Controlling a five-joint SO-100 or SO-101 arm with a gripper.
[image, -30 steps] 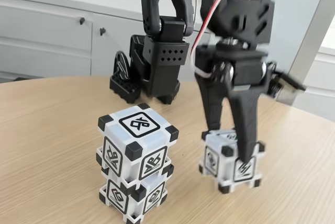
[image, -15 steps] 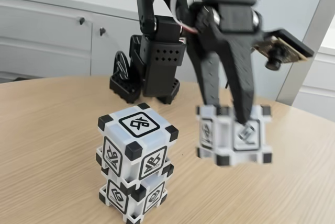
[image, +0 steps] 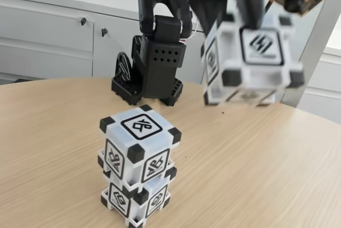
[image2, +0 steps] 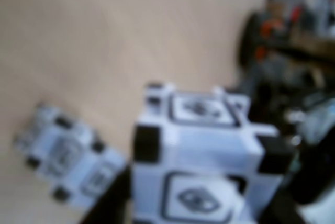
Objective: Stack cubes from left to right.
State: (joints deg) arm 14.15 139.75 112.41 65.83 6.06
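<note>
Third cube (image: 250, 60) clamped in hand (image: 250, 23), airborne, up and right of two-cube stack (image: 137, 167) on desk (image: 256, 174). Best carried left above stack top, squared to its edges, lowered slowly, released only once seated flat.

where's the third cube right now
In the fixed view the third cube is in the air in the gripper, upper right, above the table and right of the two-cube stack.
</note>
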